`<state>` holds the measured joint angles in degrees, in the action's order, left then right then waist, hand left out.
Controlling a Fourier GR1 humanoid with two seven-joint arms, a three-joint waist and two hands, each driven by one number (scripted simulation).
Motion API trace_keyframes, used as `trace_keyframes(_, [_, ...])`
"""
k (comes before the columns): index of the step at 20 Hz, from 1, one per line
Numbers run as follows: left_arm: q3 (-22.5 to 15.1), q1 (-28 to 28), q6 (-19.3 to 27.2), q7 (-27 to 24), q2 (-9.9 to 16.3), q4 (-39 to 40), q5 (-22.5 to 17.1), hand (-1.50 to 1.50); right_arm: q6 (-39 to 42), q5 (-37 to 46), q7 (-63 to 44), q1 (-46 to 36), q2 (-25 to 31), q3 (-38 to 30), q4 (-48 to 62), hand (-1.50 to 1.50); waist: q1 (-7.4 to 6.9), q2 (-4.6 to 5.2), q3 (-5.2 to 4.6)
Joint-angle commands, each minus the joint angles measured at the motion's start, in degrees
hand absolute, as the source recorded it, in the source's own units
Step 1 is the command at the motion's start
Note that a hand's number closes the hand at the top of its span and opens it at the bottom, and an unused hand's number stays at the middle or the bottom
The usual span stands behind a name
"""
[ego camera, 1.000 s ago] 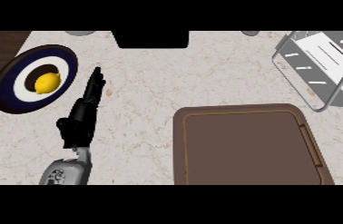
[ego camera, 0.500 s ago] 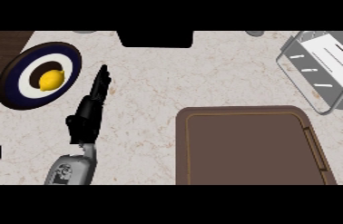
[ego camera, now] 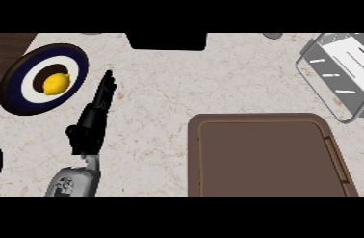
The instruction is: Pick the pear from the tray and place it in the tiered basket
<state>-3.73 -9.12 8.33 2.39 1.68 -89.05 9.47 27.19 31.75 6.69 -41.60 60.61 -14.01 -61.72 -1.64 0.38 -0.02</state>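
No text, label, brand, number or sign can be read on anything here, neither on the counter's top nor on the things it carries.

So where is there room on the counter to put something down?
The widest bare patch of counter lies between the left hand and the tray. The tray holds nothing. It is crowded only at the left, where the plate carries a lemon, and by the basket.

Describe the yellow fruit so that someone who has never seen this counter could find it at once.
Start at the pale speckled stone counter and go to its far left edge, where a round dark blue plate with a white ring and dark centre lies. The small yellow lemon-shaped fruit sits in that centre, the only bright yellow thing, just left of the left hand's straight black fingers.
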Motion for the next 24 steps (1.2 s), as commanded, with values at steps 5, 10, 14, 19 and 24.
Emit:
trace_keyframes(5, [-1.1,-2.1,1.4,3.3,-1.6,-0.6,1.1,0.0,-10.7,10.1,10.4,-6.9,-2.0,5.2,17.8,1.5,-0.01,0.12,0.06])
trace_keyframes(10, [-3.5,-2.6,3.0,4.0,-1.6,-0.1,0.2,0.0,-6.6,4.7,3.1,-11.7,-6.1,-0.5,27.2,-1.5,-0.09,0.22,0.08])
trace_keyframes(14, [0.5,-1.5,0.5,-2.8,0.1,3.8,-0.7,0.0,-2.8,3.2,8.9,-15.0,-3.3,-2.7,35.3,-1.5,-0.46,0.57,0.09])
trace_keyframes(19, [-0.2,-2.5,1.2,-1.0,-0.3,3.1,-0.1,0.0,-4.4,-1.7,6.6,-19.2,-4.4,-8.8,39.7,-1.5,-0.22,0.37,0.1])
trace_keyframes(24, [-1.0,-0.6,0.2,-1.9,-0.3,2.8,-0.5,0.0,-7.6,-4.5,1.7,-20.7,3.4,-14.9,45.1,-1.5,-0.53,0.73,0.16])
